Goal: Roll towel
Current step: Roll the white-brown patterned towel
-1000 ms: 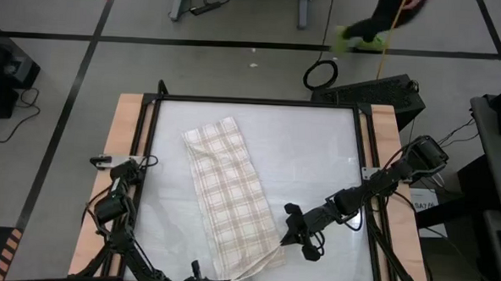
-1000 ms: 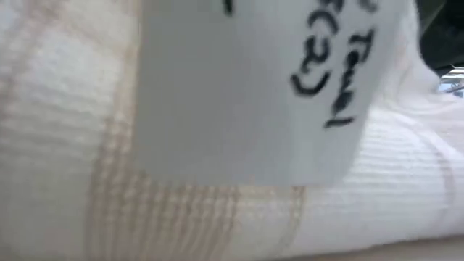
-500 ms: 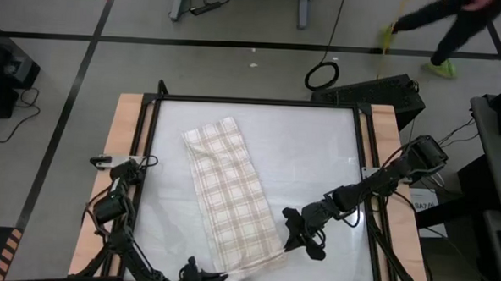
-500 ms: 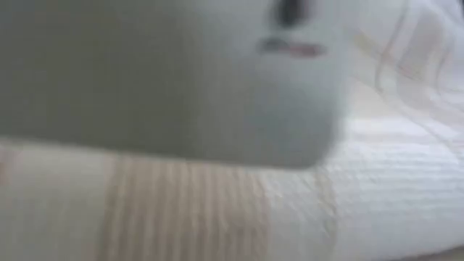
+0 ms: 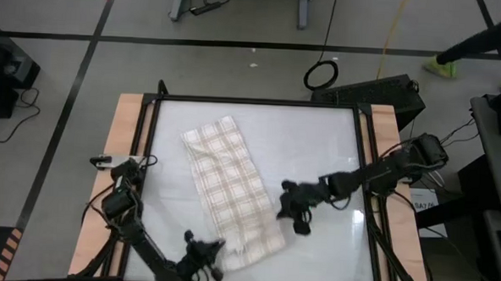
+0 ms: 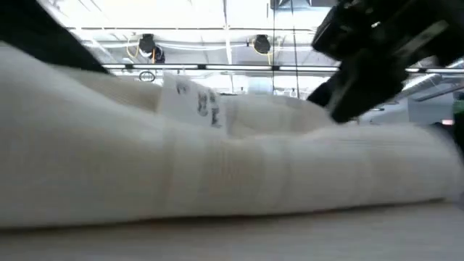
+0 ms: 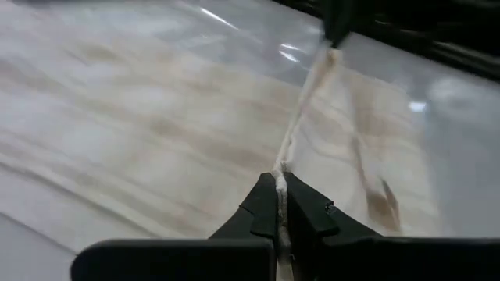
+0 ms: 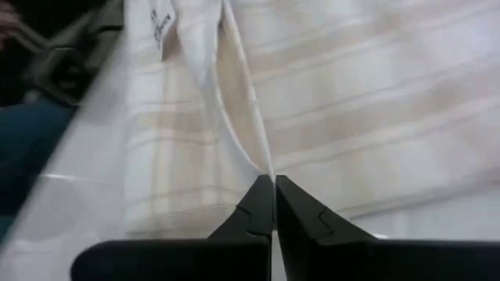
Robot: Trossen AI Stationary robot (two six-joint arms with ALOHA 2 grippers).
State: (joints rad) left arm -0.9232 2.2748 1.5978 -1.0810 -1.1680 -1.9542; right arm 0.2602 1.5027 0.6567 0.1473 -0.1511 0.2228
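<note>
- Both end effectors had carried the towel's near end farther up the counter than half a second before: the hem that had trailed off toward the front edge now lay folded over onto the cloth, and the low view, earlier filled by fabric and a white label, now showed a low fold with room behind it.
- Left end effector sat at the towel's near left corner, its fingers pressed together on a thin raised edge of the cloth that ran forward from the tips in the left wrist view.
- Behind it, the left arm stretched low and almost flat along the front of the counter, running back to its base at the left edge.
- Right end effector was just beside the towel's right edge, near the fold, fingers likewise clamped tight on a pinch of fabric.
- Right arm reached in a long diagonal from its base at the right edge, elbow slightly raised.
- Plaid towel lay diagonally left of centre, far end flat, near end doubled over; a white label showed on top of the fold.
- A person's leg and shoe showed on the floor beyond the counter, at the far right.
</note>
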